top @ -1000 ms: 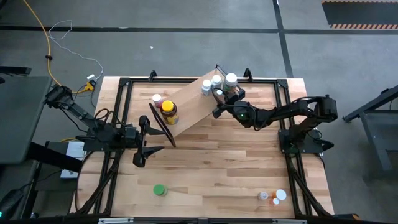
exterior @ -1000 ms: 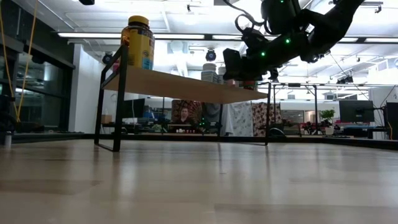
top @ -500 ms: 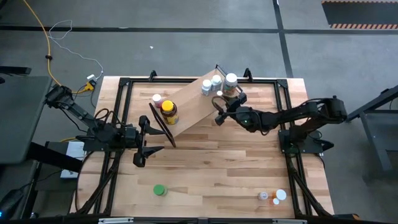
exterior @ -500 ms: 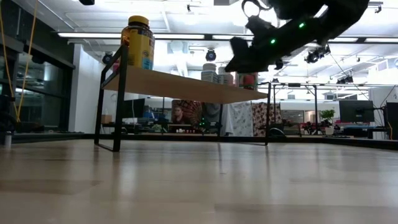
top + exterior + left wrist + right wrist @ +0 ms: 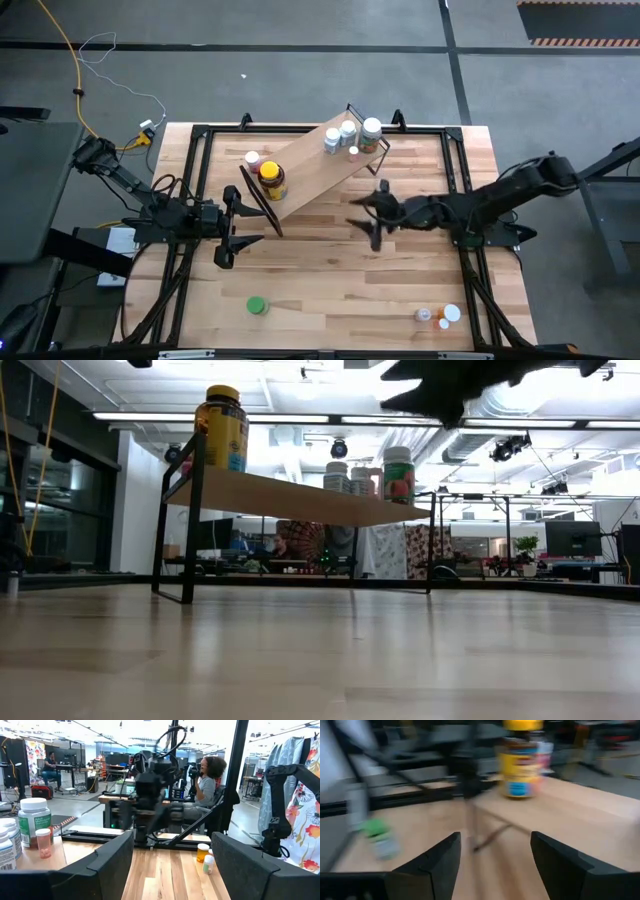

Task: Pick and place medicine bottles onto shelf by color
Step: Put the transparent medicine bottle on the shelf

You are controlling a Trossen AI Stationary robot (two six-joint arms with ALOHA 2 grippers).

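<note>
Risk sits mainly with the right gripper (image 5: 375, 222), which hangs mid-frame in the high view below the shelf (image 5: 310, 172), fingers spread and empty in its wrist view. Any swing upward could clip the shelf's right end, where white bottles (image 5: 336, 137) and a tiny orange one (image 5: 354, 152) crowd near the edge, and topple them. The amber jar (image 5: 271, 181) stands at the shelf's lower left end. Loose bottles wait well apart: a green one (image 5: 257, 305) at lower centre-left, a small cluster (image 5: 440, 316) at lower right; a pink-capped one (image 5: 252, 158) is on the shelf beside the amber jar. The left gripper (image 5: 226, 228), spread wide, waits left of the shelf's frame, near enough to snag it.
</note>
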